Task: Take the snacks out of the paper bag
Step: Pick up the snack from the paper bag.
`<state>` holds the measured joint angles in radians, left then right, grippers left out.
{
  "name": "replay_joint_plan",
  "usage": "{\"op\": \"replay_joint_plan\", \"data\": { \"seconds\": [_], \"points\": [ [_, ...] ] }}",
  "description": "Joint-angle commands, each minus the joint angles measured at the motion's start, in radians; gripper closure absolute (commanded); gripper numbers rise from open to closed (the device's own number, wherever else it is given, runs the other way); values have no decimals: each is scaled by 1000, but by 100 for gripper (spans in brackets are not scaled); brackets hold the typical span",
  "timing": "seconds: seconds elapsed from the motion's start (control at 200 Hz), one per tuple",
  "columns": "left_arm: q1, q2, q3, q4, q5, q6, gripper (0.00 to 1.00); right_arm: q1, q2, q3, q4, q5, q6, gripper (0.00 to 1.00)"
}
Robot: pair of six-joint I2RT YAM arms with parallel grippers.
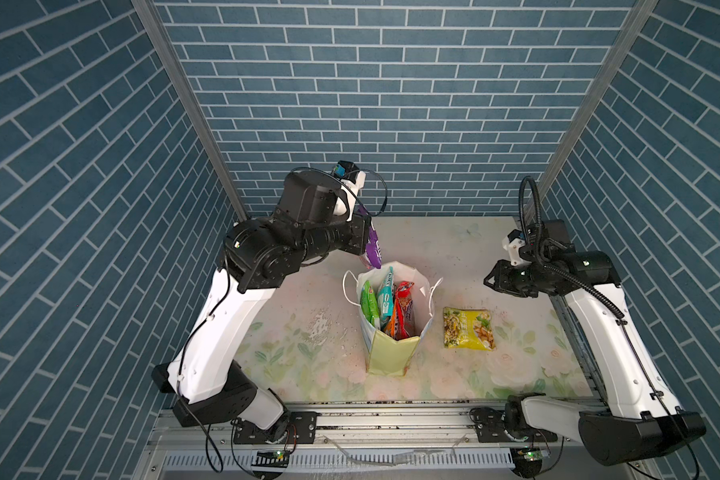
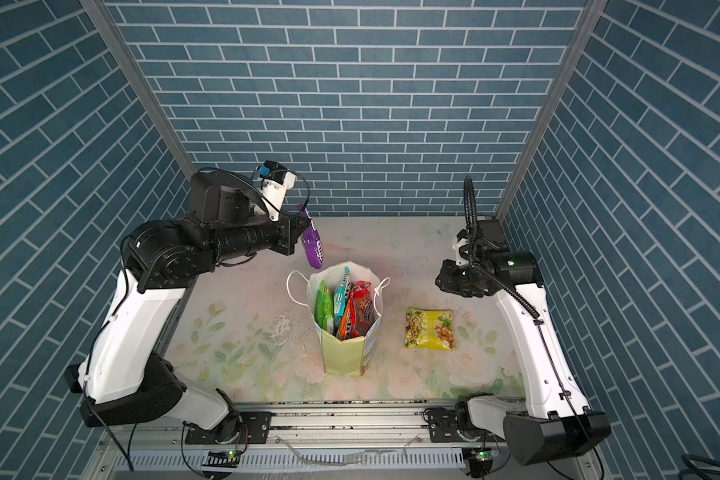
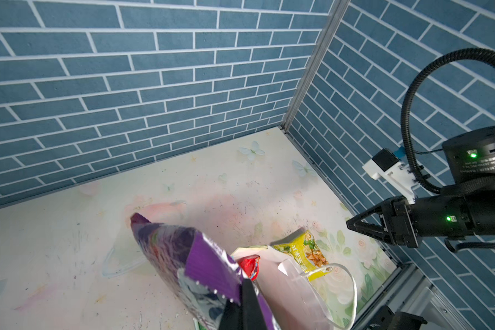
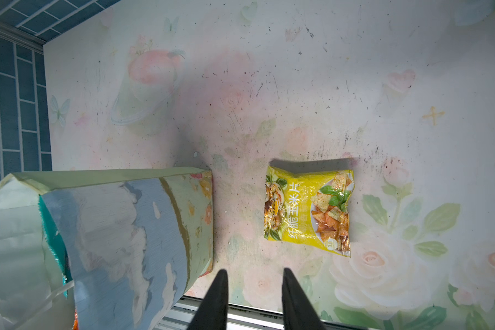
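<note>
Fingers (image 3: 250,300) of left gripper (image 3: 245,284) pressed together on purple packet (image 3: 180,257), pinching its crinkled end seal. Lifted clear of table (image 1: 454,249), hanging lengthwise, low end just above far left rim of bag (image 1: 387,353) in both top views; touching the rim or not, cannot tell.

Right gripper (image 4: 253,275) spread, nothing between its two black fingers (image 4: 216,300), only bare floral table under them in the right wrist view. Hovering above table to the right of bag and a little farther back, well apart from purple packet.

Bag upright near table's middle, mouth open, pale yellow-green narrow side facing near, white cord handles flopped out left and right. Standing on end inside: green packet (image 1: 368,305) at left, teal packet (image 1: 385,291) beside it, red packet (image 1: 404,305) at right, a sliver of orange packet (image 2: 344,326) low between them.

Yellow packet (image 1: 469,328) out already, flat on table, printed face up, right of bag and apart from it, nearer than right gripper.

Dark specks scattered across table, worn white patch left of bag.
</note>
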<state>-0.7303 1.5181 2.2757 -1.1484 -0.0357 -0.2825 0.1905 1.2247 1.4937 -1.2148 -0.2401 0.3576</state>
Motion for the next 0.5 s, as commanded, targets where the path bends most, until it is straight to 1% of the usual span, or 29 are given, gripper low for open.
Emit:
{"op": "replay_joint_plan", "data": {
  "seconds": [0.0,0.165,0.275,0.375,0.495],
  "points": [
    [26,-29,22,2,-79,50,100,-1,5,31,-7,0,-21,67],
    [47,-45,18,-45,-221,89,100,0,15,37,-10,1,-22,67],
    [65,-66,-11,-59,-294,107,100,0,23,47,-12,1,-22,67],
    [93,-99,-65,-59,-314,106,100,1,29,54,-16,2,-22,67],
    [132,-144,-168,-55,-300,91,100,0,33,59,-25,5,-22,67]
  ]
}}
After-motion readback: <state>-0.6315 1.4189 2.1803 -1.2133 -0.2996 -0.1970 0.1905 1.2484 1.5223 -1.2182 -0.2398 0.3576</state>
